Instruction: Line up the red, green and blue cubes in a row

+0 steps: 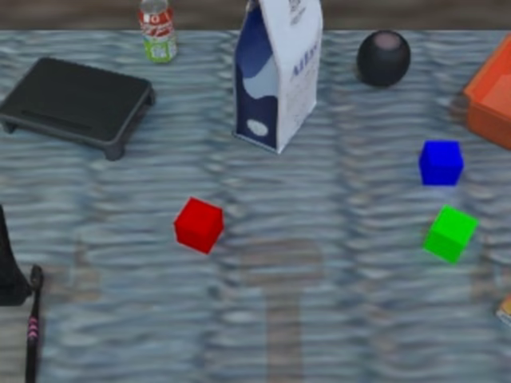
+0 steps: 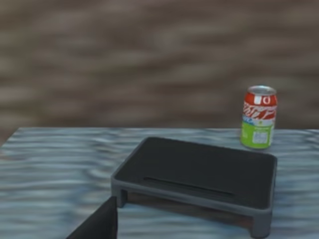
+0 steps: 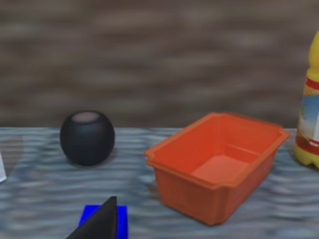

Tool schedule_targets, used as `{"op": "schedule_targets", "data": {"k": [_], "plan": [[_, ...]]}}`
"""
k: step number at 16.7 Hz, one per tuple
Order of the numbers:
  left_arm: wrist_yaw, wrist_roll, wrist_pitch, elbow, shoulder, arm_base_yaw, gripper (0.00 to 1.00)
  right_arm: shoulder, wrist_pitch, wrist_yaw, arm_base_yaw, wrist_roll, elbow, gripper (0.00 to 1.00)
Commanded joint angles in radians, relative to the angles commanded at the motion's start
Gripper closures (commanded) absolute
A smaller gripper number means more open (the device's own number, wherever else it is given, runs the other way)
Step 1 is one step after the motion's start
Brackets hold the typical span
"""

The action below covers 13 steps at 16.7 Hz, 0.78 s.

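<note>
The red cube [image 1: 198, 225] sits left of the table's middle. On the right side the blue cube [image 1: 441, 162] stands just behind the green cube [image 1: 450, 233], the two a little apart. My left gripper [image 1: 32, 319] is parked at the table's near left edge, far from all three cubes. The right gripper is outside the top view. In the right wrist view a dark part of my right gripper [image 3: 99, 221] shows in front of the blue cube [image 3: 122, 221]. Neither gripper holds anything that I can see.
A tall milk carton [image 1: 279, 72] stands at the back middle. A black flat stand [image 1: 76, 100] and a soda can [image 1: 158, 30] are at the back left. A black ball [image 1: 383, 57] and an orange bin [image 1: 491, 92] are at the back right, beside a yellow bottle [image 3: 310, 119].
</note>
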<state>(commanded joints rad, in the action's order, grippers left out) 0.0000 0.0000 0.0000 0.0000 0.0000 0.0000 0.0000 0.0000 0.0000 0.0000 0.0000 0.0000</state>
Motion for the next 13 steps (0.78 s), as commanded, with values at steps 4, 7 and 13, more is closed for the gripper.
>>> {"op": "schedule_targets", "data": {"k": [4,7,13], "plan": [[-0.001,-0.001,-0.022,0.030,0.031,-0.008,0.00,0.000,0.000,0.000,0.000,0.000,0.000,0.00],[-0.002,-0.006,-0.106,0.153,0.156,-0.044,0.00,0.000,0.000,0.000,0.000,0.000,0.000,0.00],[0.001,-0.021,-0.394,0.580,0.682,-0.172,0.00,0.000,0.000,0.000,0.000,0.000,0.000,0.00]]}}
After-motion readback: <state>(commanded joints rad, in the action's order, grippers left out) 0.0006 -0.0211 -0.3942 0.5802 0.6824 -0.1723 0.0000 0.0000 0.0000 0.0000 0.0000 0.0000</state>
